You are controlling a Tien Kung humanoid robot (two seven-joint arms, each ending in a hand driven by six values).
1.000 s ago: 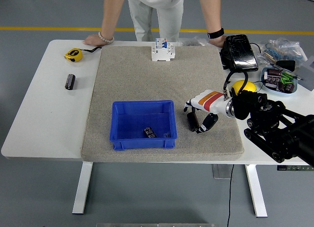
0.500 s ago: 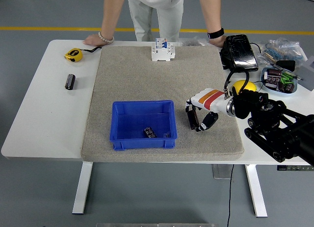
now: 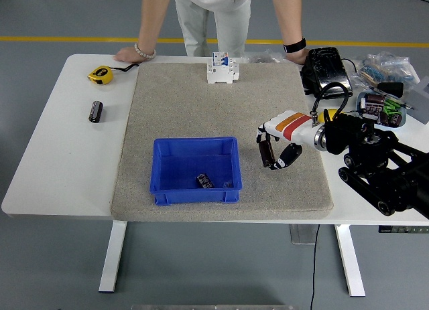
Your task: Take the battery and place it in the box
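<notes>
Holding item: right hand [image 3: 276, 149], white with orange and red bands, fingers curled around a dark cylindrical battery [image 3: 267, 152], which stands roughly upright in the grasp, above the grey mat [image 3: 201, 109]. Destination: blue box [image 3: 196, 169], open-topped, to the hand's left and slightly nearer the table's front edge, close but not touching; a small dark item [image 3: 204, 181] already lies on its floor. Step in hand, as judged: carrying the battery across to the box. Handling note: the hand should clear the box's right wall before lowering, keep the battery pinned until it is over the open interior, and let go low over the floor so the cylinder neither bounces nor rolls out. Other stock: a second dark cylinder [image 3: 96, 111] and a yellow tape measure [image 3: 100, 74] far to the hand's left on the bare white table [image 3: 60, 156]; a white breaker unit [image 3: 223, 69] beyond the hand at the mat's far edge. Person's hands [image 3: 127, 53] rest on the far table edge, idle. Left arm absent from view.
</notes>
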